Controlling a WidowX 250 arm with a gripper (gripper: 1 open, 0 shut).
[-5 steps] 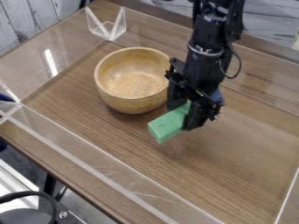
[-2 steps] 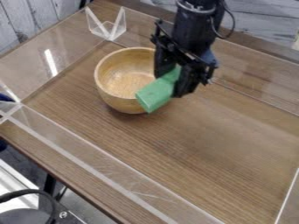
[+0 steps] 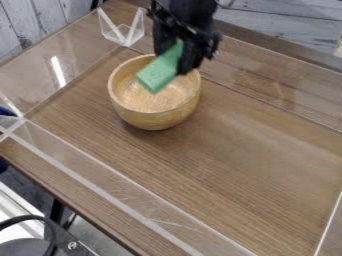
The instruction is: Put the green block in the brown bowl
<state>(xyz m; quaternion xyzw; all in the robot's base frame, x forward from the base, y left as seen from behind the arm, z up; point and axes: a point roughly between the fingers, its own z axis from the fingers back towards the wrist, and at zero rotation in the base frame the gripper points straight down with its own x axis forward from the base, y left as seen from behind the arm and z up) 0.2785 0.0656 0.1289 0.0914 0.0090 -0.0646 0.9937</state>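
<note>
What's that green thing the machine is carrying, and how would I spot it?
Find the round wooden bowl near the middle of the table. Just above its far rim hangs the black gripper, and clamped in it, tilted, is the green block. It is the only bright green thing here, among wood, clear plastic and black metal.

views: one only, no second view sharing the scene | position: looking from above and off a near corner of the wooden surface (image 3: pixel 227 170) | facing: looking down and diagonally across it | distance: sitting moderately close, surface filling most of frame | cropping: cutting off the arm above the gripper (image 3: pixel 179 50) at the top edge
</note>
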